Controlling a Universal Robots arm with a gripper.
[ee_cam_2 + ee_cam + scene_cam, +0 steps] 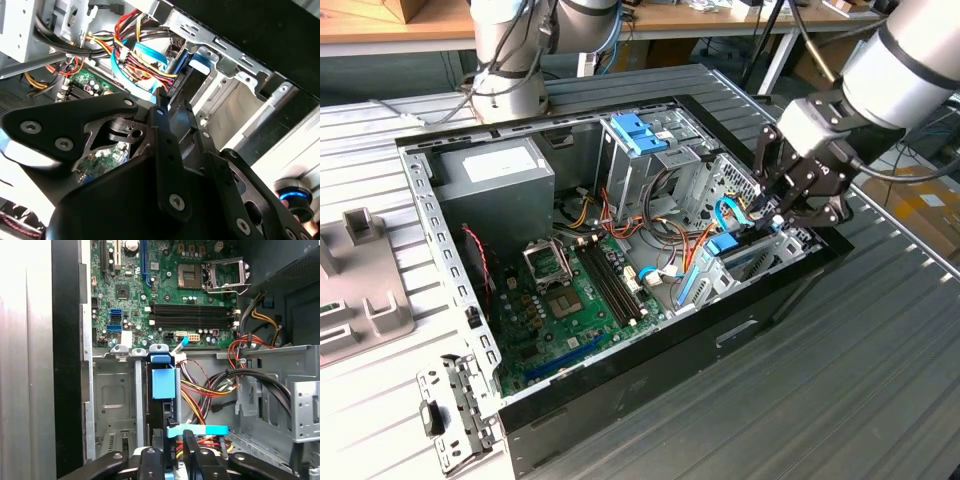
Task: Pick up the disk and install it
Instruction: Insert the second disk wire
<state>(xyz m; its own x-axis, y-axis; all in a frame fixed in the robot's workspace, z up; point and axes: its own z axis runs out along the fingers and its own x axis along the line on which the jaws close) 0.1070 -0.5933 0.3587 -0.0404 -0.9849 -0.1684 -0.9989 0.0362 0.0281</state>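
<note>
Gripper (782,212) over the case's (650,360) drive bay (114,395), jaws part open at the disk (163,385), disk on edge, long axis running down into the bay, blue tab uppermost

Black gripper (161,102) linkage up close in the second wrist view, fingertips (159,95) nearly together over a light-blue flat cable (145,55) & red/yellow wire bundle (132,27). Green motherboard (85,85) behind. Bare metal drive bay (235,95) beside, black case edge (250,25) past it.
</note>
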